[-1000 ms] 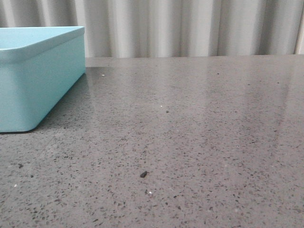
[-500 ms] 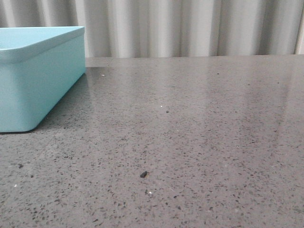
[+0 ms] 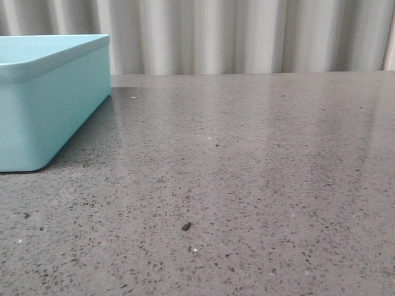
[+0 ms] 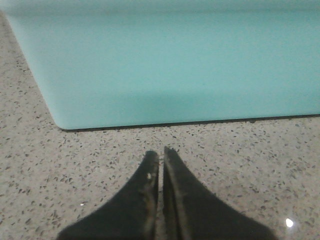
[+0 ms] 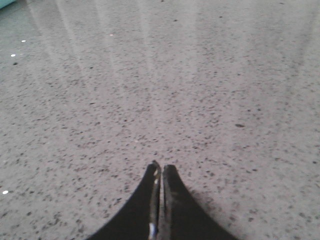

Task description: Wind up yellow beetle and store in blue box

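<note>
Blue box (image 3: pixel 49 98) on table (image 3: pixel 247 185) (both grippers closed, empty)

Almost nothing differs across the front view's three pictures. The box (image 3: pixel 52 98) sits at the same spot at the counter's (image 3: pixel 247 185) left, its near corner and rim on the same lines. The dark speck (image 3: pixel 186 226) near the front of the counter has not shifted, nor have the small white flecks around it. The only difference is slight: the pale reflected streaks on the counter's right side (image 3: pixel 345 142) look a touch softer than a second ago, too faint to be sure of. Neither arm has entered this view. The wrist views have no earlier pictures to compare.
</note>
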You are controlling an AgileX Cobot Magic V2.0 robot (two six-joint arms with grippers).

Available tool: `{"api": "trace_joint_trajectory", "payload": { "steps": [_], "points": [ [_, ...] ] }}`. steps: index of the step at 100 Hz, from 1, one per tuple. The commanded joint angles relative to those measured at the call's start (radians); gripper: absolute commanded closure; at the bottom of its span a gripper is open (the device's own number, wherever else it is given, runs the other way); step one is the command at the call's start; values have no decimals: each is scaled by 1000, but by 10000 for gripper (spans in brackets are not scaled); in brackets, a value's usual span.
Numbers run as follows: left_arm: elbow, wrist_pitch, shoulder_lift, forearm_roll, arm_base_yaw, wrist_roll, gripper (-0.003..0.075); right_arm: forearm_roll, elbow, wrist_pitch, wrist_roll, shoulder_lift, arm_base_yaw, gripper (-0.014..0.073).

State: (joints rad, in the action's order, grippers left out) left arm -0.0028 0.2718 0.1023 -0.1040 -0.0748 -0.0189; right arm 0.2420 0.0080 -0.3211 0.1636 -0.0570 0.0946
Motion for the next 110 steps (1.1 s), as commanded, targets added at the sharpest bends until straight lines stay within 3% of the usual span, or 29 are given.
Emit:
{"api": "trace_joint_trajectory", "payload": {
  "steps": [1, 22, 110],
  "points": [
    [27, -67, 12, -9, 0, 9, 741, -6, 27, 43, 1, -14, -34, 635],
    [27, -67, 12, -9, 0, 9, 741, -3, 27, 38, 1, -14, -95, 635],
    [27, -67, 12, -9, 0, 9, 741, -3, 27, 45, 1, -14, -94, 635]
  ]
}}
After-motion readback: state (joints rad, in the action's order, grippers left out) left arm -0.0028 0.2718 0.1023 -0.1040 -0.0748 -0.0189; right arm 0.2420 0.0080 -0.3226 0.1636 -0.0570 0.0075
